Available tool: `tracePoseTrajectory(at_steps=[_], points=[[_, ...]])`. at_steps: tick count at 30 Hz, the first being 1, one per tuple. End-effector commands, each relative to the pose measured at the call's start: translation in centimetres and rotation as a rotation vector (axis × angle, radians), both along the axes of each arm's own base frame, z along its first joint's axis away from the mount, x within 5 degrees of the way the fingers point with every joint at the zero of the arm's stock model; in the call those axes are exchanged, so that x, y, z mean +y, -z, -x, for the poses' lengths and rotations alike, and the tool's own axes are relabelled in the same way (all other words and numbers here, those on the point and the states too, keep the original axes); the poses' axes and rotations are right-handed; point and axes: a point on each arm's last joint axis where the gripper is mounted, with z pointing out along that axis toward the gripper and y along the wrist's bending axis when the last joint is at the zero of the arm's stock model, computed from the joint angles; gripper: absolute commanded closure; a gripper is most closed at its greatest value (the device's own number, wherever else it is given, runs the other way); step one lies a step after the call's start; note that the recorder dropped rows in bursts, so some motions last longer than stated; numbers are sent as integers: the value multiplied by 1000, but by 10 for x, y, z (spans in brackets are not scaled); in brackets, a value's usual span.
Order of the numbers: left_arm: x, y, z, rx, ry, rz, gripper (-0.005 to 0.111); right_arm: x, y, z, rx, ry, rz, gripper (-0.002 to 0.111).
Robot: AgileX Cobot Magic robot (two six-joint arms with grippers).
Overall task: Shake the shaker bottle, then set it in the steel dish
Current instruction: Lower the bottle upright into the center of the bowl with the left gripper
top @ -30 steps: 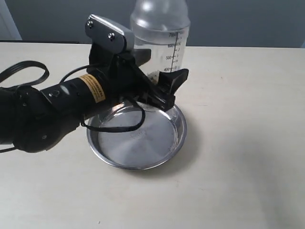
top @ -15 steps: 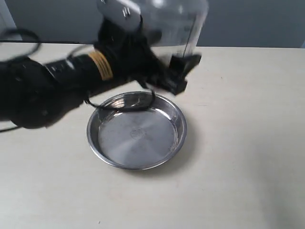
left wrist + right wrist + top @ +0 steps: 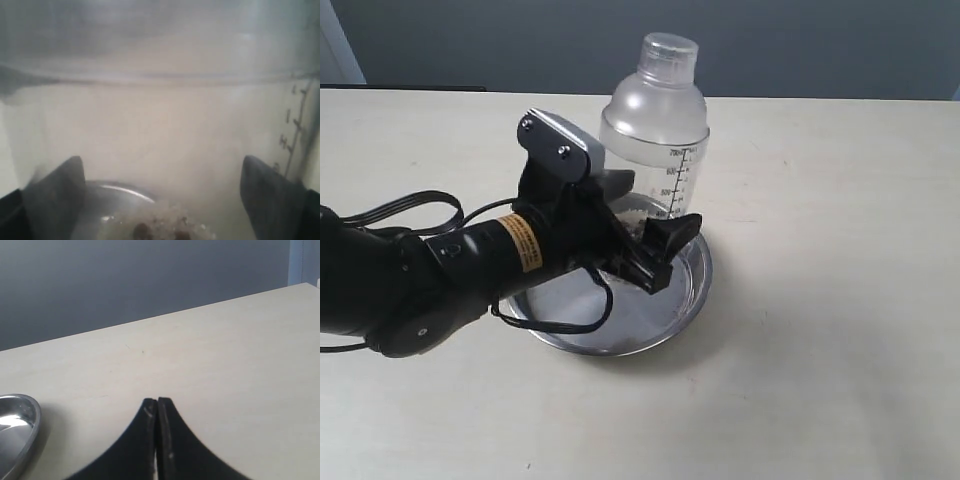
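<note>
The shaker bottle stands upright, clear, with a frosted dome and a small cap, over the far part of the steel dish. My left gripper is shut on its lower body from the near left side. The arm hides the bottle's base, so contact with the dish cannot be told. In the left wrist view the bottle's wall fills the frame between both fingers, with brown beads at its bottom. My right gripper is shut on nothing, well above the table, with the dish's rim off to one side.
The left arm's black body and cable lie over the near left part of the dish. The pale table spreads bare to the right. A dark wall runs behind the table's far edge.
The left gripper swung the bottle up and blurred half a second ago, then brought it down. The bottle now sits lower than a second ago, with its cap in view.
</note>
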Motion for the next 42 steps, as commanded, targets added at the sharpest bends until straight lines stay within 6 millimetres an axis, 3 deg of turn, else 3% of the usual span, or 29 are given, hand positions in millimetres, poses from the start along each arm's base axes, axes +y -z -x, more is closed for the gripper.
tracePoseTrajectory(at_steps=[1, 4, 7, 13, 21, 29, 36, 42], points=[[-10, -20, 6, -102, 108, 158, 106, 0, 0, 0, -9, 5, 1, 109], [-6, -16, 2, -105, 63, 123, 106, 0, 0, 0, -9, 5, 1, 109], [-2, 4, -8, -135, -16, 31, 106, 0, 0, 0, -9, 5, 1, 109], [5, 26, -21, -197, -176, 125, 106, 0, 0, 0, -9, 5, 1, 109], [6, 54, -22, -132, -189, 74, 106, 0, 0, 0, -9, 5, -1, 109], [12, 59, -26, -128, -251, 54, 106, 0, 0, 0, -9, 5, -1, 109], [21, 77, -38, -83, -277, 46, 106, 0, 0, 0, -9, 5, -1, 109], [14, 73, -46, -106, -255, 73, 106, 0, 0, 0, -9, 5, -1, 109]])
